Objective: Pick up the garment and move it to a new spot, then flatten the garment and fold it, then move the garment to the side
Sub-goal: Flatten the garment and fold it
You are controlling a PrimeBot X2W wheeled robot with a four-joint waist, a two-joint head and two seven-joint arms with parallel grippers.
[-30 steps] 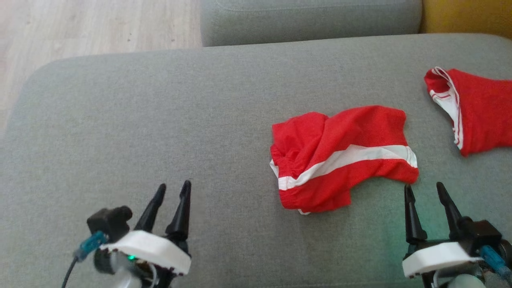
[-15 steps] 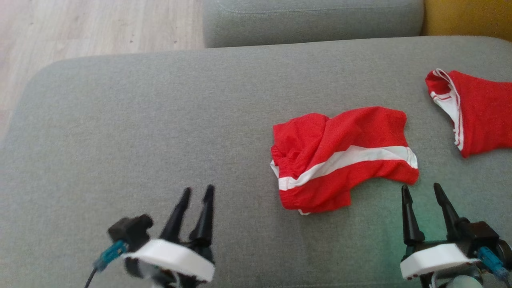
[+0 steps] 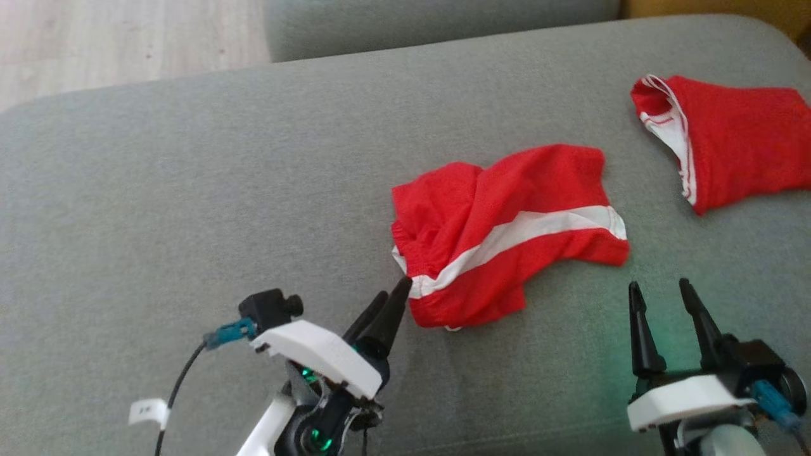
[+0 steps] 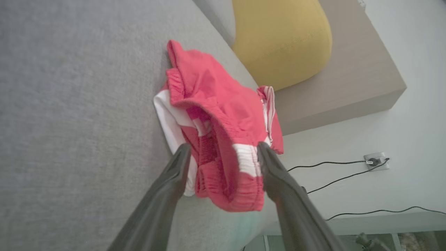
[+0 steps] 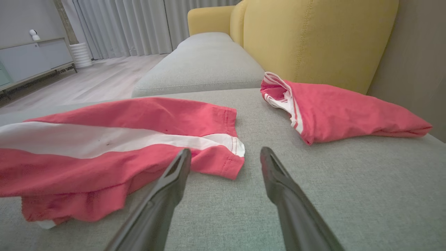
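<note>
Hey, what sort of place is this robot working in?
Most likely a home living room. The work surface is a grey upholstered sofa seat with a yellow backrest, and beyond it are long pale curtains and a wooden floor.

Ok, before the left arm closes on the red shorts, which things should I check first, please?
1. Left gripper open: ok.
2. Red shorts edge between its fingers: ok.
3. Right gripper open: ok.
4. Right gripper touching the shorts: not ok, short of them.
5. Other red garment apart from the shorts: ok.
6. Cushion fabric clear of left fingers: cannot tell.
</note>
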